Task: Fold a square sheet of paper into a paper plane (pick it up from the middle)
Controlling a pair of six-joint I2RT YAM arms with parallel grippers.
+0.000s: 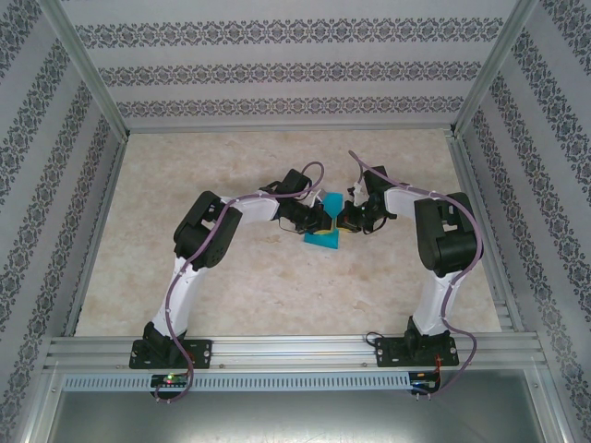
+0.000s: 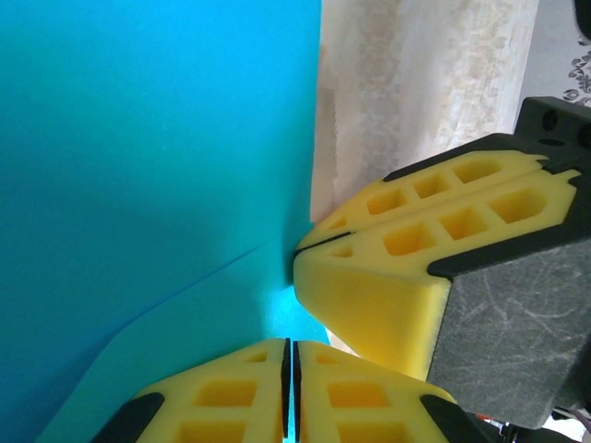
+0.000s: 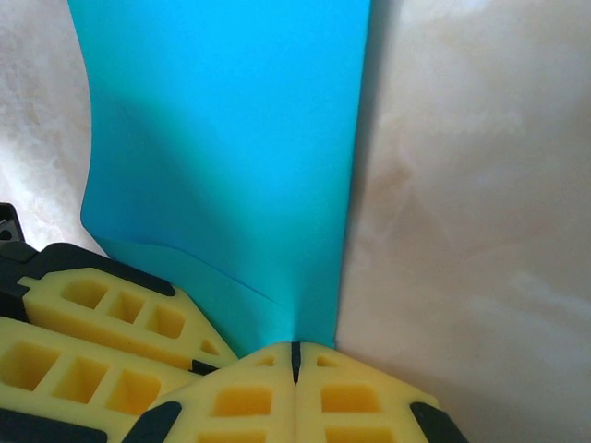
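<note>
Turquoise paper [image 1: 323, 242] sits mid-bench [image 1: 259, 295] from above, between your left end effector [image 1: 307, 220] and right end effector [image 1: 346, 220], equally near. Left wrist: you pinch its near edge. Right wrist: pinched likewise, the sheet stretching ahead.

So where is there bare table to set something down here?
Crowded at centre: left gripper and right gripper meet, both shut on the paper. Bare table lies beyond them toward the back wall, left of the left arm, and in the near middle between both arms.
</note>
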